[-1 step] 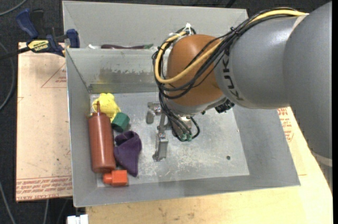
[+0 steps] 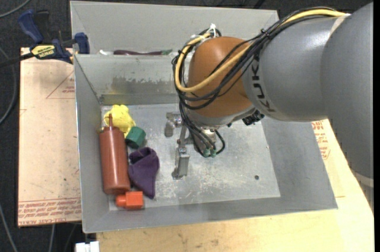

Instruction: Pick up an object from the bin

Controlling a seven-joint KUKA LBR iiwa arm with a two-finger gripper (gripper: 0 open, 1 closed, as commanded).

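Grey bin (image 2: 267,144) fills mid-frame. The arm's orange wrist cover (image 2: 217,81) sits above centre. Gripper (image 2: 189,157) is low over bare floor at centre; we cannot tell if it is apart or together, and nothing shows in it.

All things lie lower left: red-brown bottle (image 2: 114,161), purple cloth (image 2: 145,169) nearest the gripper, yellow lump (image 2: 120,118), orange block (image 2: 130,200), green piece (image 2: 136,136).

We judge this the approach step, with no grasp yet. Next move: shift left over the cloth and close on it.
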